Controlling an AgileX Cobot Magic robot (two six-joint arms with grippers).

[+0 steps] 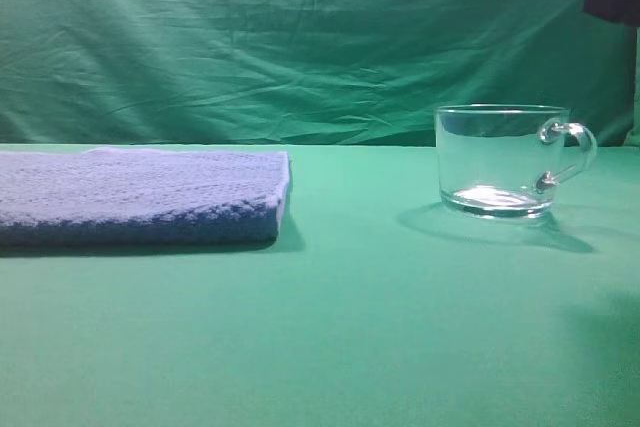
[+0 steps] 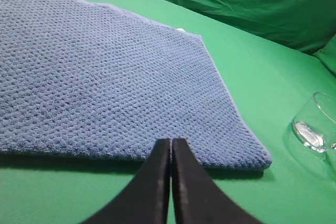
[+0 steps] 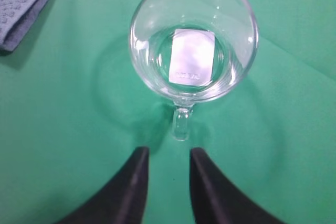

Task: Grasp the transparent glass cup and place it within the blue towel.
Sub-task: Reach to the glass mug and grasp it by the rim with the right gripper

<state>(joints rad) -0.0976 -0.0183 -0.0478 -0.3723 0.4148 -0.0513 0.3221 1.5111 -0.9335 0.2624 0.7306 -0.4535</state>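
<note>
Clear glass mug with loop handle (image 3: 193,38) upright on green worktop (image 3: 68,129), well apart from folded blue terry towel (image 1: 140,195). Right hand (image 3: 169,163) parted, empty, just short of handle. Best to straddle handle squarely before closing. Left hand (image 2: 170,153) pinched closed.

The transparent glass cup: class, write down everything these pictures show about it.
The transparent glass cup is a short, wide mug of clear glass with straight sides, a thick base and a rounded loop handle. It stands upright and empty on the green cloth, clear of the blue towel. A white rectangular label shows through its bottom. Nothing touches it: the right tool hovers open just short of the handle.
</note>
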